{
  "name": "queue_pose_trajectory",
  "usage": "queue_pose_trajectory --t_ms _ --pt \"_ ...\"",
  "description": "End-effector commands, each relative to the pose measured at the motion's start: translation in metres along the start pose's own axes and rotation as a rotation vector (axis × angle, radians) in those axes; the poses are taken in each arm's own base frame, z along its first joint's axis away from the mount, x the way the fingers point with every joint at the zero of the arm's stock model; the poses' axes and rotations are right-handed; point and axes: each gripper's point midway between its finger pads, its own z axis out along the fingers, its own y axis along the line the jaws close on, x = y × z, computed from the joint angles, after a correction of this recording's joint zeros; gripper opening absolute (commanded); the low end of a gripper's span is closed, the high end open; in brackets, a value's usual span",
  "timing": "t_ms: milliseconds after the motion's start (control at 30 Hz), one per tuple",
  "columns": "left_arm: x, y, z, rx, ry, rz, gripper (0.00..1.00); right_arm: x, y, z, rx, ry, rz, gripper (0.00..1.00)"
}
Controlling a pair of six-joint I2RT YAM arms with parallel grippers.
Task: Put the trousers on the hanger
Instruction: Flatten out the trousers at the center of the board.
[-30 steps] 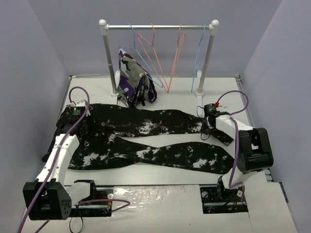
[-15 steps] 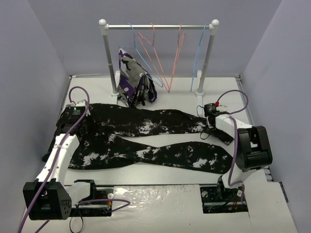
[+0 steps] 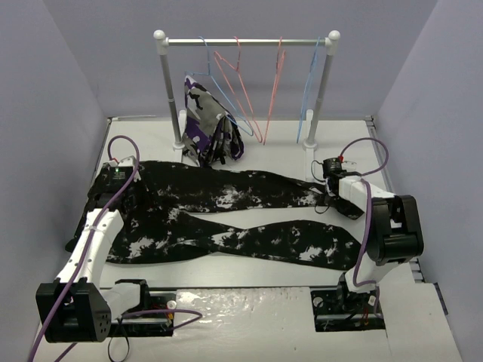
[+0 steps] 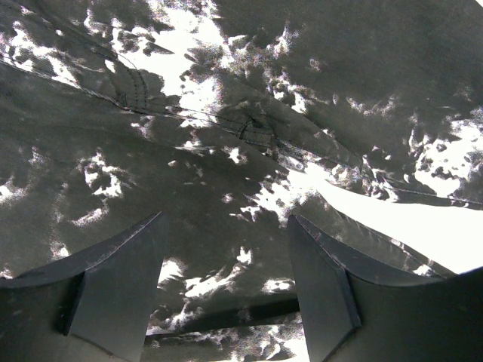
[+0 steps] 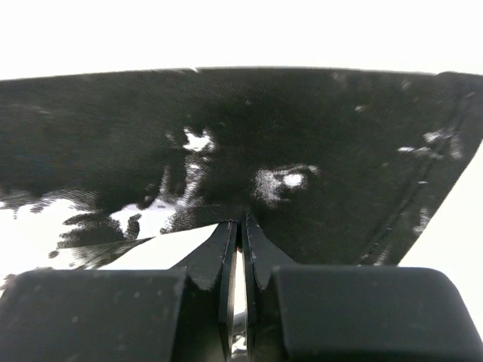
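The trousers (image 3: 226, 215), black with white splotches, lie flat across the table, waist at the left and both legs running right. My left gripper (image 3: 127, 194) hovers low over the waist end, open, with cloth showing between its fingers (image 4: 225, 219). My right gripper (image 3: 324, 200) is at the end of the far leg. Its jaws (image 5: 241, 220) are shut on the edge of the trousers (image 5: 302, 136). A light-blue hanger (image 3: 308, 87) hangs at the right end of the rack. Another light-blue hanger (image 3: 220, 87) hangs at the left end.
The rack (image 3: 245, 42) stands at the back on two white posts. Several pink-red hangers (image 3: 249, 94) hang in its middle. A purple, white and black garment (image 3: 207, 124) hangs at its left. Grey walls close in both sides.
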Motion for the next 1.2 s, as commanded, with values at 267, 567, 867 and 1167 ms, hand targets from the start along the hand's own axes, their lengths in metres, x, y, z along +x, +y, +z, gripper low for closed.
queue_pose_trajectory --t_ms 267,567,867,1167 --pt "-0.019 -0.01 -0.008 0.042 -0.074 0.017 0.61 -0.159 -0.002 -0.08 0.013 -0.217 -0.036 0.03" --pt "-0.018 -0.009 -0.009 0.043 -0.077 0.02 0.61 -0.229 -0.032 -0.044 0.113 -0.24 0.062 0.58" --pt "-0.017 -0.008 -0.008 0.036 -0.072 0.016 0.61 -0.224 -0.041 -0.073 0.052 -0.275 0.152 0.67" --pt "-0.018 -0.007 -0.01 0.03 -0.075 0.016 0.61 -0.063 0.03 -0.083 -0.281 -0.053 0.26 0.71"
